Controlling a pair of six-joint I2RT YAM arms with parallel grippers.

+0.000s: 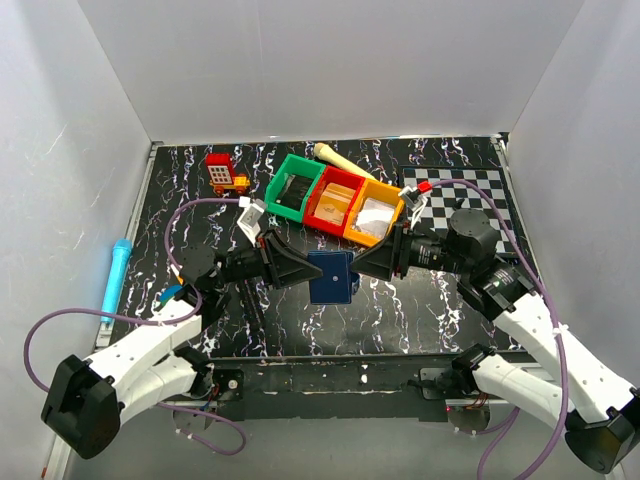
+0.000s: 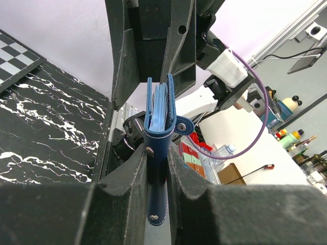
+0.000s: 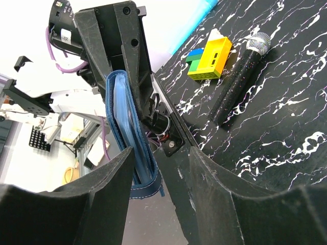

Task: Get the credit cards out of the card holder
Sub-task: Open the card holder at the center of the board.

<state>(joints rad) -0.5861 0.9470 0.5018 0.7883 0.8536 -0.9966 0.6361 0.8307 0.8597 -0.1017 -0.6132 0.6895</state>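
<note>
Top cam first: the card holder is held up between the two arms, about mid-counter and just in front of the bins. The left arm reaches in from the left and the right arm from the right. Behind it a green bin, a red bin and an orange bin sit in a slanted row. There's a checkerboard at the far right and a red and yellow toy at the far left.

Left wrist cam: the left jaws are clenched on the lower part of the card holder. It stands edge-on, navy outside, with the lighter blue inside showing near the top and a snap strap poking out sideways. The right jaws sit on either side of its top end.

Right wrist cam: the right jaws are released and straddle the card holder's edge. It sits close against one finger, with a clear gap to the other one. Further off on the counter lie a black glittery toy microphone and a yellow block with blue and green bits, just beside each other
</note>
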